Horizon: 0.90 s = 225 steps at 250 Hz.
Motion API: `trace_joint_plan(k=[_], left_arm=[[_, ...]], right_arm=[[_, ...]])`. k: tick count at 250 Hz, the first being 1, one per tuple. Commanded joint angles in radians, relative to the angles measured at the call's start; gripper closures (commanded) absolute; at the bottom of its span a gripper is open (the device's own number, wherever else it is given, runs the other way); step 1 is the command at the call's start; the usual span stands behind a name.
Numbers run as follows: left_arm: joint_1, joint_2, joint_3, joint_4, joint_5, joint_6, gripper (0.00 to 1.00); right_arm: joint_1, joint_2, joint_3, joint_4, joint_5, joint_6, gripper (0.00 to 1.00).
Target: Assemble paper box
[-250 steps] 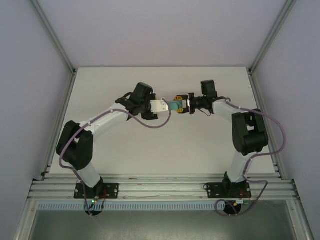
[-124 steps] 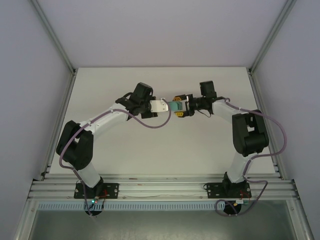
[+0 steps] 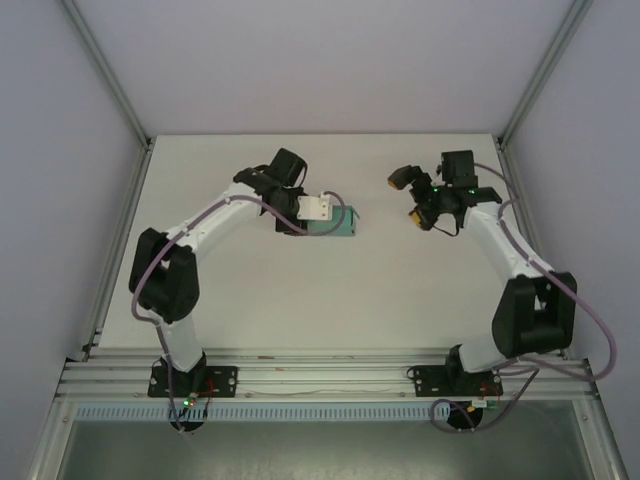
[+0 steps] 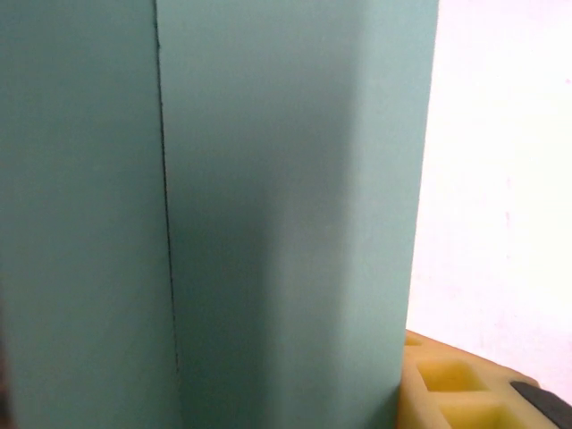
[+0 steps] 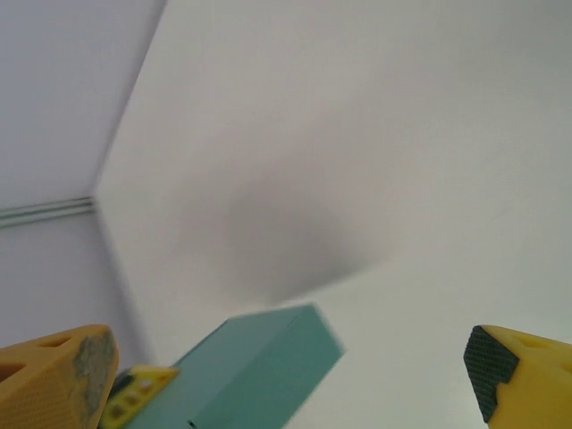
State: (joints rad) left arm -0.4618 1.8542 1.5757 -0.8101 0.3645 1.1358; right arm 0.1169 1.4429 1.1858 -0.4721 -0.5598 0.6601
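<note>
1. The paper box is at the tip of my left tool, over the far middle of the counter. It looks folded up into a small teal block, not a flat sheet.
2. My left tool is clenched on the paper box. In the left wrist view the card sits right against the camera, with one yellow pad pressed to its lower right edge. I judge that I hold it this close so the thin walls cannot spring open.
3. A fold line runs straight down the card face. The panels on either side look flush, so this side seems closed.
4. In the right wrist view a soft shadow lies on the counter apart from the paper box. From that I judge the box is held off the surface, though I cannot be sure.
5. My right tool is released, its yellow fingers spread wide with nothing between them. It hangs to the right of the paper box, well apart from it, and faces its free end.
6. That spacing makes sense to me: one tool steadies the work while the other is free to come in for any flap left to tuck. Which flaps remain, I cannot tell.
</note>
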Motion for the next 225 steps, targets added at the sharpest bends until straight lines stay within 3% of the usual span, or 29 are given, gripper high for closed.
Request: trace_joint_plan(k=[1,21,60,77,133,200,225], left_arm=[[0.002,0.101,0.096,-0.25,0.041,0.028,0.54],[-0.001,0.156,0.147,-0.293,0.053,0.01,0.54],[-0.013,0.203,0.172,-0.312,0.07,0.029,0.54],[-0.015,0.227,0.191,-0.333,0.074,0.035,0.54],[-0.015,0.272,0.23,-0.365,0.099,0.03,0.54],[-0.017,0.27,0.22,-0.354,0.111,0.025,0.53],[-0.016,0.272,0.218,-0.348,0.108,0.017,0.53]], right_arm=[[0.029,-0.126,-0.017,-0.047,0.333,-0.412,0.0],[0.037,-0.206,-0.09,0.041,0.335,-0.545,0.0],[0.041,-0.28,-0.253,0.264,0.015,-0.67,0.0],[0.059,-0.26,-0.244,0.223,-0.072,-0.741,0.01],[0.204,-0.122,-0.166,0.082,-0.079,-0.941,0.02],[0.277,0.098,-0.017,-0.004,-0.093,-0.968,0.39],[0.294,0.144,0.022,-0.049,-0.094,-0.98,0.58]])
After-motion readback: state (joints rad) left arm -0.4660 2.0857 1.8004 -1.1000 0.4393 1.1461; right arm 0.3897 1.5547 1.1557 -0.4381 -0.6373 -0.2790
